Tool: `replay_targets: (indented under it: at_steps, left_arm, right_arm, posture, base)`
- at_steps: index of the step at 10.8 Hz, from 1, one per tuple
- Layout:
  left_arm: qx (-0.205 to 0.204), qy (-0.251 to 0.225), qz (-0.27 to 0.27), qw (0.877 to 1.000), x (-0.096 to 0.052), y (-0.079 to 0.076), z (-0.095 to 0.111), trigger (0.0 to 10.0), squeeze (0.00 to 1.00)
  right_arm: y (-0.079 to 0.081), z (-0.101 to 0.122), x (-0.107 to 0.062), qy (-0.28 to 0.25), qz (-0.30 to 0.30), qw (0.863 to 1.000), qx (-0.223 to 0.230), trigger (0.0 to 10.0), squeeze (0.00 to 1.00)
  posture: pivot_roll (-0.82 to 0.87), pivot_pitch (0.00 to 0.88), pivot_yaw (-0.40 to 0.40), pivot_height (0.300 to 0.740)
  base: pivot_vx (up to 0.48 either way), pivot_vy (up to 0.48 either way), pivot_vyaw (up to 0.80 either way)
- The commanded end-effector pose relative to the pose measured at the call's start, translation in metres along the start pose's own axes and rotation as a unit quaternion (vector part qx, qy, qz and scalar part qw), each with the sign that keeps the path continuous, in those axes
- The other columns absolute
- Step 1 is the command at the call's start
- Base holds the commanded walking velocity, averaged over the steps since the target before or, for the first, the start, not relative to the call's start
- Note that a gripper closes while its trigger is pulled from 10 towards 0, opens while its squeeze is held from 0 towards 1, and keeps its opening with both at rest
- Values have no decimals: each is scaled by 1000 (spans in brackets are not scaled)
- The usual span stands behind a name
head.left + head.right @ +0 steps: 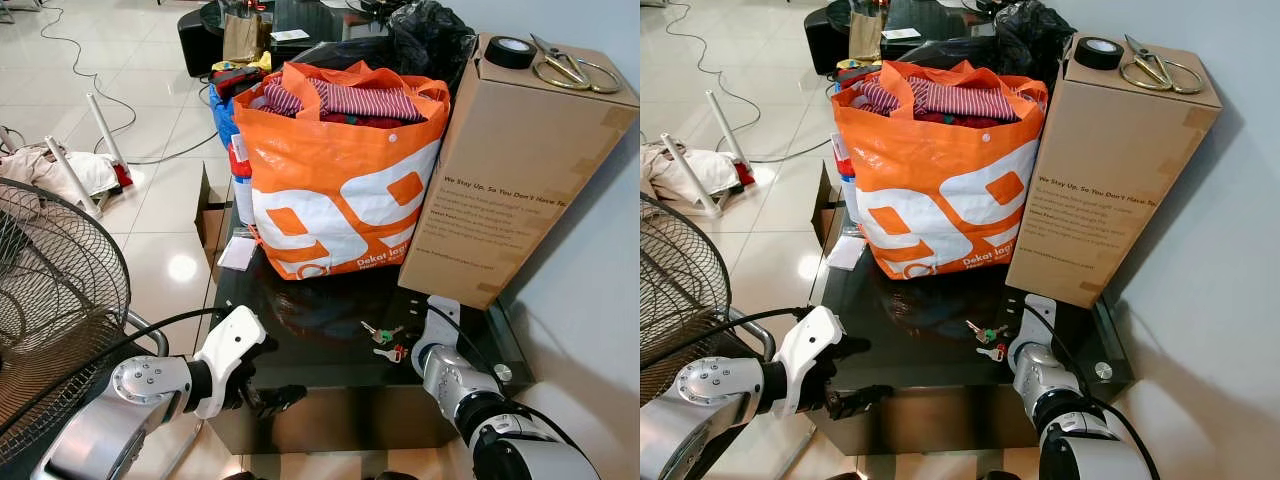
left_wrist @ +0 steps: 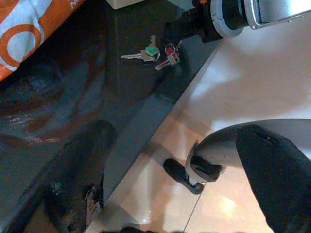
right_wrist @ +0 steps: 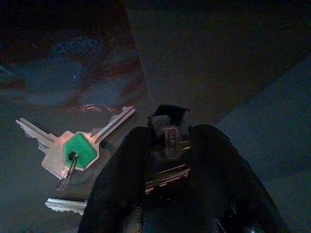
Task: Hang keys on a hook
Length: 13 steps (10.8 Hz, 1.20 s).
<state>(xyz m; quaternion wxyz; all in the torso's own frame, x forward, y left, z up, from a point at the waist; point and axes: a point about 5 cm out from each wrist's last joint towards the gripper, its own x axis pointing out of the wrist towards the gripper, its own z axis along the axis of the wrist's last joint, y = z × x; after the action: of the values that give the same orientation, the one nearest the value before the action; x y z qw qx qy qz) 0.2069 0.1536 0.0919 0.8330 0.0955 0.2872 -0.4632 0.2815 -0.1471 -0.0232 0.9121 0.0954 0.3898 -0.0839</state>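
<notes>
The right hand [image 3: 167, 145] is down on the dark glass worktop [image 1: 300, 340], its two black fingers [image 3: 121, 170] closing around the red-tagged part of the keys [image 1: 385, 340]. From the wrist camera the fingers straddle a small tag and a key blade, so I judge it to be gripping the keys, though only by one edge of the bunch. The green-capped key [image 3: 77, 148] and another blade lie just beside the fingers, flat on the glass, joined by a thin ring.

The risk is a shallow pinch: on slick glass the bunch may slide from between the fingers as it lifts, or dangle and swing free. No hook is in sight near the hand.

The left hand [image 1: 845, 385] hangs beyond the worktop's front edge, well apart from the keys; whether it is clenched I cannot tell.
</notes>
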Motion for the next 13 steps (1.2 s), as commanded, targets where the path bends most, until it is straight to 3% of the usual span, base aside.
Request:
replay_targets:
  at_steps: [1,3,4,10,13]
  left_arm:
    - [7,-1,3,1000,-1,1,4,10000,0]
    - [7,-1,3,1000,-1,1,4,10000,0]
    - [7,-1,3,1000,-1,2,3,10000,0]
    - [7,-5,11,1000,2,4,4,10000,0]
    - [6,-26,40,999,4,9,7,10000,0]
  right_arm:
    - [-2,-1,0,0,-6,1000,3,824,0]
    - [-2,0,0,-3,-4,1000,4,588,0]
    - [-2,0,0,-5,-4,1000,5,0,0]
    - [-17,16,0,-34,5,999,-10,0,0]
    - [-21,35,-4,-83,62,994,38,0,0]
  posture:
    - [-16,5,3,740]
    - [-16,5,4,740]
    - [-17,2,7,740]
    - [-18,2,-5,740]
    - [-32,0,1,740]
  base:
    - [0,0,0]
    - [0,0,0]
    - [0,0,0]
    - [0,0,0]
    - [0,0,0]
